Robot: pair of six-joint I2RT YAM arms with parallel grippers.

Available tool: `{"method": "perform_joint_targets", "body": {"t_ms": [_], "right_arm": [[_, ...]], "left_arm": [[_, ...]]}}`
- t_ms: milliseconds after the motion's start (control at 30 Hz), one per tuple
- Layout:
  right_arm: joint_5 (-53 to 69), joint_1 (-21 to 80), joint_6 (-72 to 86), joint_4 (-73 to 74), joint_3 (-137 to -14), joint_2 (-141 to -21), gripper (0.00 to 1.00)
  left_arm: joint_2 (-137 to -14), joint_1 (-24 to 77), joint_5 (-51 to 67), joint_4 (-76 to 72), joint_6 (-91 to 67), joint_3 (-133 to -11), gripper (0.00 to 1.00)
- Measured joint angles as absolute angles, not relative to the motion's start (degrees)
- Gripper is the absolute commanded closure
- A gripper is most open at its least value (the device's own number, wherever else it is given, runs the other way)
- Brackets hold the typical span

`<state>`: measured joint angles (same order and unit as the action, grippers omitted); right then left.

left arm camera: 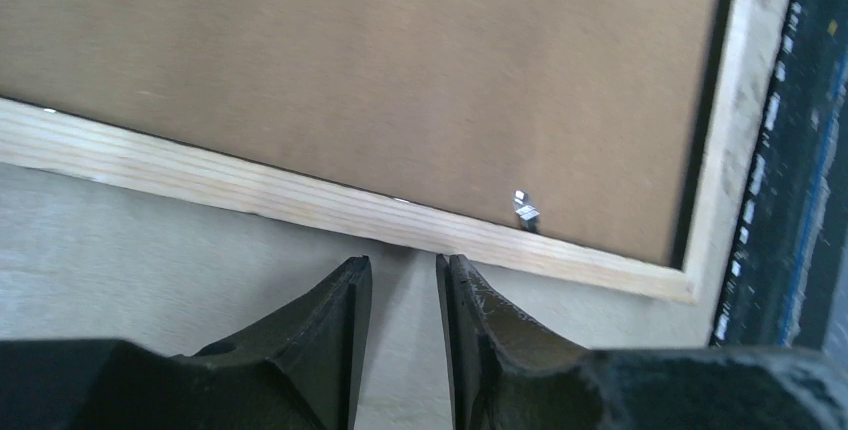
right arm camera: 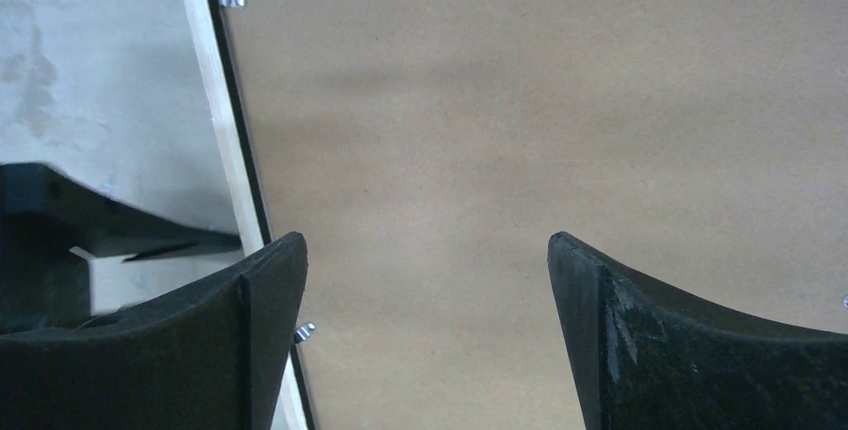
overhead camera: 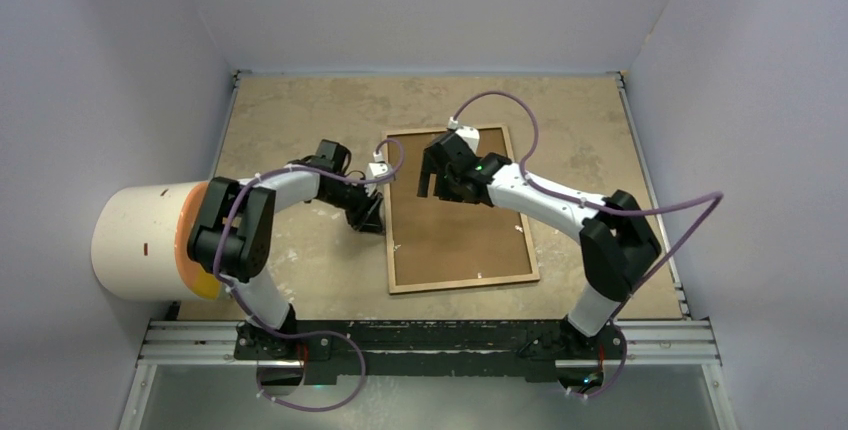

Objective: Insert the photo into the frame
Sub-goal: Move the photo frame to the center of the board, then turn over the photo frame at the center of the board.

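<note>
Left gripper [left arm camera: 402,264] barely parted, right gripper [right arm camera: 425,243] spread wide.

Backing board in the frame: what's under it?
Only the brown backing board shows, lying inside the wood frame with a metal clip at its edge. Whatever lies beneath, photo included, is covered.

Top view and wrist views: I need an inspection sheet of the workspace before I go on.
Surface: tan table, stained.
Job's things: frame lies back up, backing board in it; photo not seen.
Clutter: white cylinder with orange end, at left.
Claws: left claw slightly open, empty, beside frame's edge; right claw wide open over the board.
Cables: purple cables loop off both arms.
Surroundings: pale walls, metal rail at near edge.
</note>
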<state>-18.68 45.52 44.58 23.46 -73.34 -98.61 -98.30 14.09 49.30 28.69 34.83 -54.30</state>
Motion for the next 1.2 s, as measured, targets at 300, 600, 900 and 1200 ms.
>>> {"method": "perform_joint_targets", "body": {"t_ms": [300,600,900,1200], "right_arm": [[-23.1,54.0,41.3,30.7,-94.3,-116.3,0.26],[-28.1,57.5,39.1,37.0,-107.8,-131.5,0.43],[-34.0,58.6,37.9,41.5,-116.6,-137.3,0.65],[-37.6,59.3,38.0,45.6,-123.6,-141.2,1.0]], "left_arm": [[-96.7,-10.8,49.6,38.7,38.7,-76.6,0.17],[-95.0,-18.3,46.0,43.0,36.9,-74.2,0.11],[-91.0,-18.3,42.6,42.6,35.8,-68.9,0.07],[-90.7,-18.3,40.2,41.6,35.8,-64.9,0.06]]}}
